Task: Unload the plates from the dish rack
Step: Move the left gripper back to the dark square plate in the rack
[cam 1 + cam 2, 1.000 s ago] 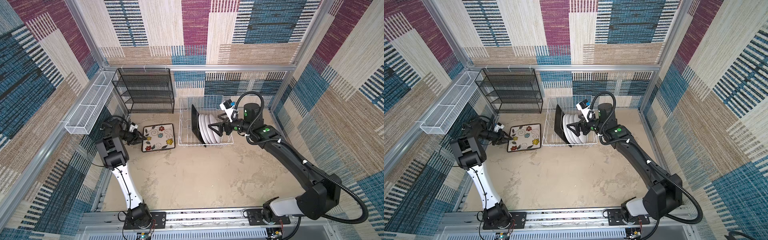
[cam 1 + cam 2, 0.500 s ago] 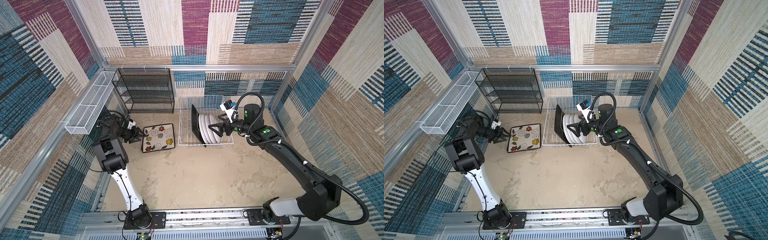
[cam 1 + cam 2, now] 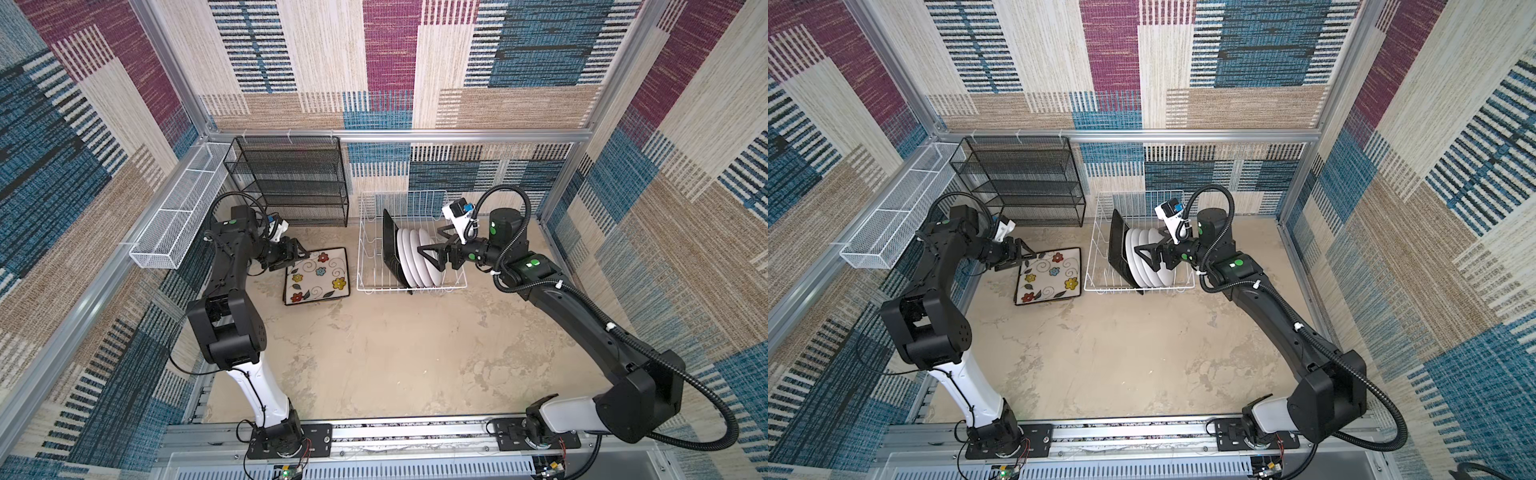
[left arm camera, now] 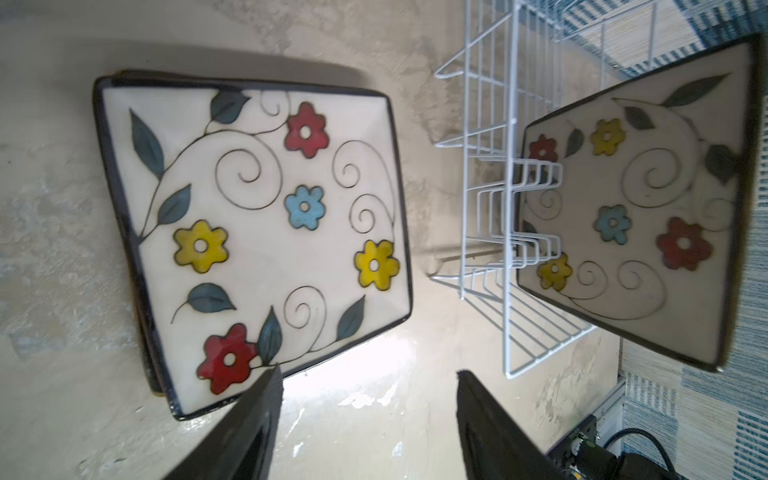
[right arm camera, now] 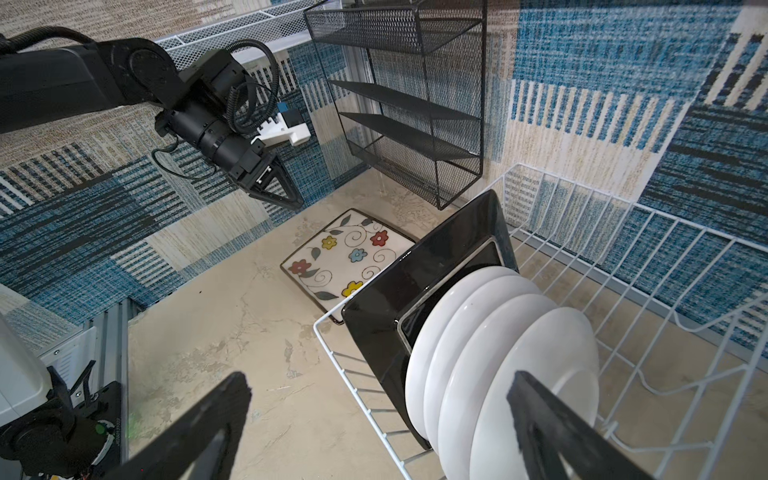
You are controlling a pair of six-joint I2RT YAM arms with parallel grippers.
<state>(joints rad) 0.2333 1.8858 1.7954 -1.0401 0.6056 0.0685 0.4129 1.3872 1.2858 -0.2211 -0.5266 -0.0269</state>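
A: Top view: L grip [image 3: 296, 254] hovering just beside flat sq plate [image 3: 318, 276] on table [image 3: 374, 353], jaws apart, empty. R grip [image 3: 430, 257] hovering still above rack [image 3: 370, 232] by round plates [image 3: 415, 257].
B: L wrist?
A: Showing flat sq plate lying face up, clear of both fingers [image 4: 249, 424]. Upright sq plate [image 4: 623, 216] standing in rack.
B: R wrist?
A: Fingers [image 5: 552, 428] wide apart, holding nothing; one overlapping nearest round plate, contact unclear. Four standing on edge, packed close.
B: Thinking: R taking outermost rim only, closing slow, lifting straight up, not tilting into neighbour.
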